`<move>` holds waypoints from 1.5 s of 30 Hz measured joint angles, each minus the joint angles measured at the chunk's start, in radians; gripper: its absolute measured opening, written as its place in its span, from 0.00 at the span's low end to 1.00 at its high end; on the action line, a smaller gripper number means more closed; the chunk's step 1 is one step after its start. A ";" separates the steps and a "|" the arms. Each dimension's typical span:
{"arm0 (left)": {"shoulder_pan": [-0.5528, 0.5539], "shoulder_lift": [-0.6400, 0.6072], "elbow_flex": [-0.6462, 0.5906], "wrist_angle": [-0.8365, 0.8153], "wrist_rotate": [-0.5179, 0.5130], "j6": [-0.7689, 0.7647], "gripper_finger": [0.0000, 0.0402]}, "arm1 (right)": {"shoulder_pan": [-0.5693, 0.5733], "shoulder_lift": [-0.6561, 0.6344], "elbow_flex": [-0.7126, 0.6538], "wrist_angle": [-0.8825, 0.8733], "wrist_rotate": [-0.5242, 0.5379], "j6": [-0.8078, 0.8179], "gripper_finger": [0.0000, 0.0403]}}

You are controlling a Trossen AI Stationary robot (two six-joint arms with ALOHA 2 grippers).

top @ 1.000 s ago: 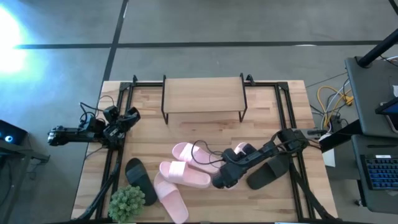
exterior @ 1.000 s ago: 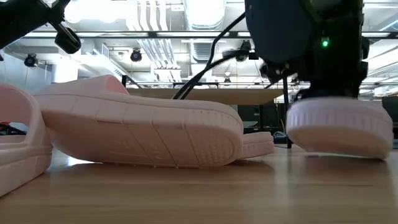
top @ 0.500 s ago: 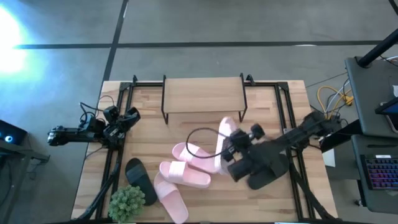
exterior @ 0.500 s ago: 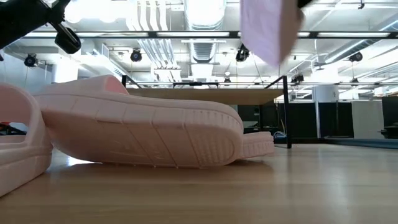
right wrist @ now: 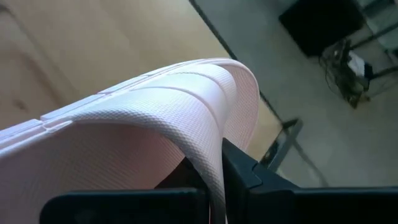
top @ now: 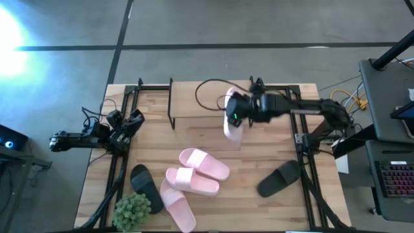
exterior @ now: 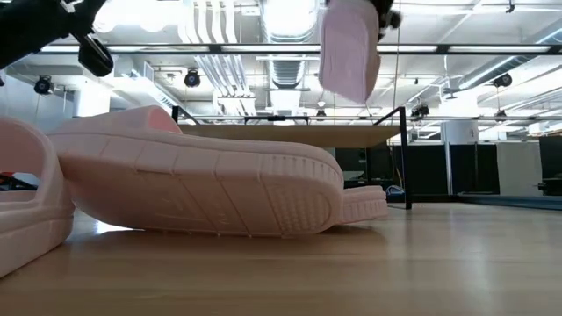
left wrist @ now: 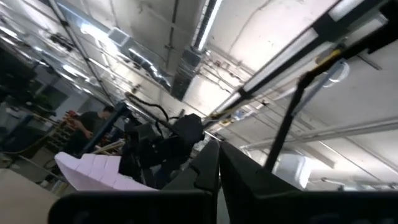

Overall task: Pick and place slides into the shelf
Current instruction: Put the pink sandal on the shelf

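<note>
My right gripper (top: 234,115) is shut on a pale pink slide (top: 233,126), which it holds in the air above the right part of the shelf (top: 200,97). In the low view this slide (exterior: 349,48) hangs high above the table. Three more pink slides (top: 204,162) (top: 191,181) (top: 178,204) lie overlapping on the near middle of the table. One black slide (top: 145,188) lies near left, another (top: 279,178) near right. My left gripper (top: 136,120) rests shut at the table's left edge. My right gripper (right wrist: 214,165) pinches the pink slide's wide strap at its edge (right wrist: 211,146), with one finger under the strap and one outside it. The slide is lifted clear and hangs below the gripper, its sole (exterior: 351,61) tilted.
A small green plant (top: 132,210) stands at the near left corner. Black metal frame rails (top: 294,123) run along the table's left and right sides. Bare wood lies between the shelf and the pink slides. A desk with a keyboard (top: 394,178) stands to the right of the table.
My right gripper has lifted the pink slide off the table near the right black slide. It has carried the slide up and toward the far edge, to above the shelf's right part. The slide has turned from lying flat to hanging at a tilt.
</note>
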 joint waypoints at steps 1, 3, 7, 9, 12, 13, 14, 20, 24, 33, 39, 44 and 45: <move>0.000 0.000 0.000 -0.003 -0.019 0.001 0.00 | -0.036 0.001 -0.005 0.038 -0.016 -0.091 0.03; 0.000 0.000 0.000 -0.007 -0.061 0.001 0.00 | -0.097 0.000 -0.016 0.157 -0.031 -0.277 0.03; 0.000 0.000 0.000 -0.006 -0.117 0.016 0.00 | -0.200 0.000 -0.022 0.376 -0.094 -0.564 0.03; 0.000 0.000 0.000 -0.006 -0.139 0.053 0.00 | -0.236 0.009 -0.019 0.429 -0.111 -0.635 0.03; 0.000 0.000 0.001 -0.006 -0.183 0.075 0.00 | -0.279 0.034 -0.020 0.414 -0.130 -0.672 0.03; 0.000 0.000 0.001 -0.006 -0.188 0.075 0.00 | -0.287 0.047 -0.021 0.414 -0.148 -0.677 0.03; 0.000 0.000 0.001 -0.006 -0.190 0.077 0.00 | -0.298 0.060 -0.022 0.413 -0.168 -0.684 0.03; 0.000 0.002 0.001 -0.006 -0.201 0.081 0.00 | -0.325 0.164 -0.022 0.452 -0.183 -0.740 0.03; 0.000 0.011 0.001 -0.007 -0.220 0.081 0.00 | -0.325 0.224 -0.012 0.459 -0.125 -0.742 0.03; 0.000 0.039 0.001 -0.006 -0.234 0.077 0.00 | -0.318 0.262 0.051 0.438 -0.067 -0.602 0.04; 0.000 0.039 0.001 -0.007 -0.235 0.078 0.00 | -0.323 0.260 0.076 0.369 -0.116 -0.607 0.12; 0.000 0.039 0.001 -0.006 -0.235 0.077 0.00 | -0.330 0.262 0.053 0.377 -0.119 -0.608 0.23; 0.000 0.039 0.001 -0.006 -0.235 0.077 0.00 | -0.330 0.264 0.052 0.374 -0.118 -0.606 0.25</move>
